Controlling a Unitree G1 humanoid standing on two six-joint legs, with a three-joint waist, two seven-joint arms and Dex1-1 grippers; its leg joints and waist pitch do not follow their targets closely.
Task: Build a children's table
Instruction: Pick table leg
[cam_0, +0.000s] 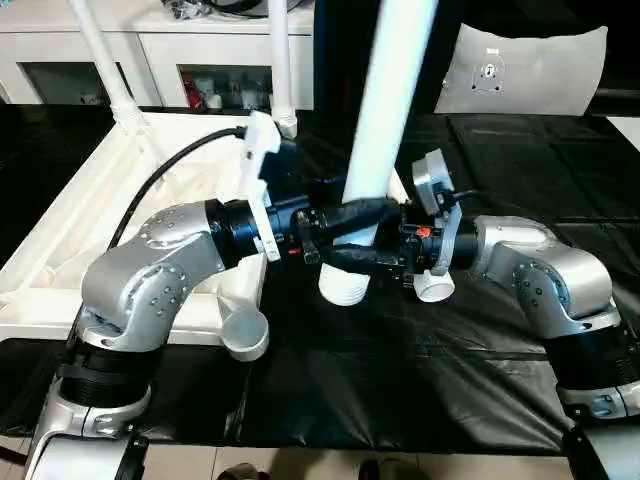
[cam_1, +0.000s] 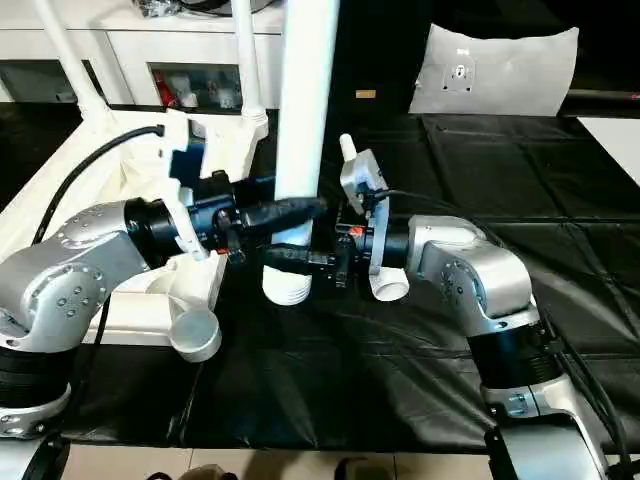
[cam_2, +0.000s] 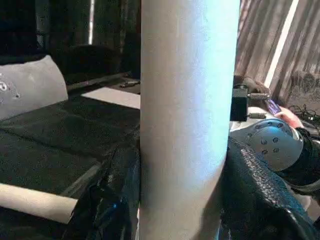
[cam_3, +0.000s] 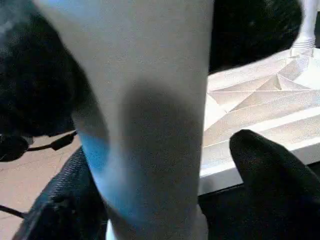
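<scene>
A white table leg (cam_0: 385, 110) stands upright between the robot's two arms, its ribbed lower end just above the black mat (cam_0: 400, 390). The left gripper (cam_0: 350, 235) is clamped on the leg near its base, fingers (cam_2: 255, 195) pressed to both sides. The right gripper (cam_1: 300, 262) spreads wide around the same leg (one finger (cam_3: 272, 167) clearly stands off it). The upturned white tabletop (cam_0: 70, 230) lies at the robot's left, two legs already standing in its far corner sockets.
</scene>
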